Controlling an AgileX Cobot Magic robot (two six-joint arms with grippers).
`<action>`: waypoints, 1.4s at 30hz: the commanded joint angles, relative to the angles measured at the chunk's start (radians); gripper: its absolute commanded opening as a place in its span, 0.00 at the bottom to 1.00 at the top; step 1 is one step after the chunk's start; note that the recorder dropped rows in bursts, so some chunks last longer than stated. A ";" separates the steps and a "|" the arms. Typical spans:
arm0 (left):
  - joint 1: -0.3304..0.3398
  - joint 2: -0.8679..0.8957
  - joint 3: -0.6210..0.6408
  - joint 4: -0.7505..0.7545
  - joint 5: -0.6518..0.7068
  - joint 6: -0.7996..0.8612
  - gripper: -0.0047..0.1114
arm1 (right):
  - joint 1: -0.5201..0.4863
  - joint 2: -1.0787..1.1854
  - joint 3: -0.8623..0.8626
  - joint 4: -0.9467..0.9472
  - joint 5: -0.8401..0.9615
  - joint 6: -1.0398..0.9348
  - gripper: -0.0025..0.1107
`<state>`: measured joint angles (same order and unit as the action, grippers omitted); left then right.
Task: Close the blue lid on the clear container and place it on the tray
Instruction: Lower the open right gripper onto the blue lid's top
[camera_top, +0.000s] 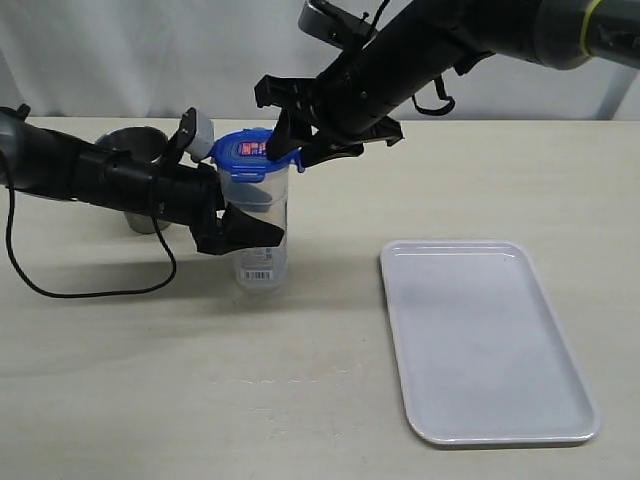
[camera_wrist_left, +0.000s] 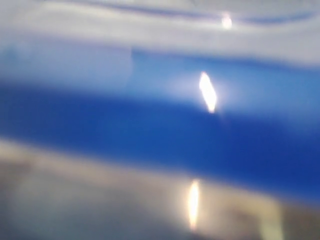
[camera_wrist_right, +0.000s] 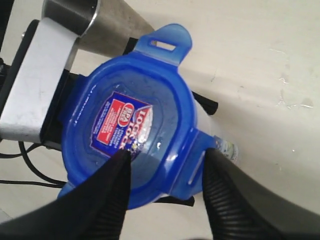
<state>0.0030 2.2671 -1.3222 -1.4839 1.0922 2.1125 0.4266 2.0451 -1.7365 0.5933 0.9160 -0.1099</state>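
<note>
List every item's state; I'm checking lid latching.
blue lid: seated on top, visible flaps sticking out unlatched
clear container: upright, gripped mid-body
left gripper: shut on clear container
right gripper: open, straddling one flap
tray: flat, container not on it
steel cup: upright, partly hidden

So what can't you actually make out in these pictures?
- Left wrist view: all blur, too close to the blue lid.
- Exterior view: steel cup mostly hidden behind the left arm.
- Exterior view: lid's far flaps, covered by the right gripper.
- Clear container: label print too small.
</note>
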 joint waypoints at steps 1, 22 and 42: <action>-0.004 -0.002 -0.006 0.014 -0.008 0.030 0.04 | 0.006 0.049 0.007 0.083 0.057 -0.070 0.39; -0.004 -0.002 -0.006 0.028 -0.003 0.030 0.04 | 0.041 0.135 0.009 0.227 0.107 -0.204 0.21; -0.008 -0.002 -0.006 0.043 0.025 0.030 0.04 | 0.041 0.174 0.022 0.223 0.237 -0.257 0.21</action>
<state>0.0405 2.2571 -1.3222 -1.4387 1.0923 2.1125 0.4082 2.1433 -1.7486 0.8280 0.9596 -0.3140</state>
